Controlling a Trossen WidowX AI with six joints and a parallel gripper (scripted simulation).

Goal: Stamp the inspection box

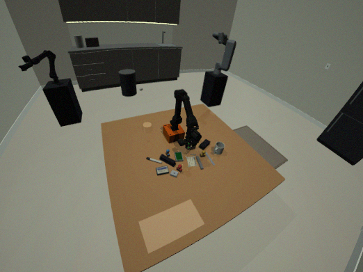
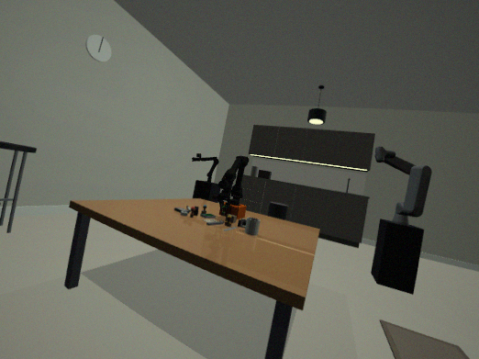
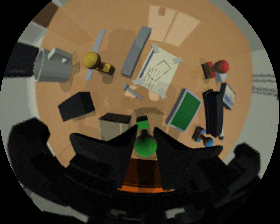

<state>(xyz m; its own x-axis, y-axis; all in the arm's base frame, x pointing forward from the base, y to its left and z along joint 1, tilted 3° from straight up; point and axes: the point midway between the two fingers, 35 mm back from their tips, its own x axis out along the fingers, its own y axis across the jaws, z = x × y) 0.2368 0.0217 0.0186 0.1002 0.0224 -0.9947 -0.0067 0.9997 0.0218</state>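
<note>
My gripper [image 1: 188, 144] [image 3: 145, 128] is shut on the green-knobbed PASS stamp [image 3: 146, 146] and holds it a little above the table, close to my orange base [image 1: 172, 132]. The green ink pad [image 1: 179, 156] [image 3: 183, 111] lies just ahead, to the right in the wrist view. The white card [image 1: 190, 161] [image 3: 158, 68] with its printed lines lies further ahead. I can make out the inspection box on it, and the stamp's face is hidden.
A red stamp [image 1: 179, 168] [image 3: 219, 67], a yellow stamp [image 1: 202, 153] [image 3: 94, 61] and a blue stamp [image 1: 167, 152] stand around the card. A grey mug [image 1: 219, 148] [image 3: 53, 66], a black box [image 1: 204, 144] [image 3: 75, 106], a grey bar [image 3: 136, 51], a long dark block [image 1: 167, 160] and a marker [image 1: 153, 160] lie nearby.
</note>
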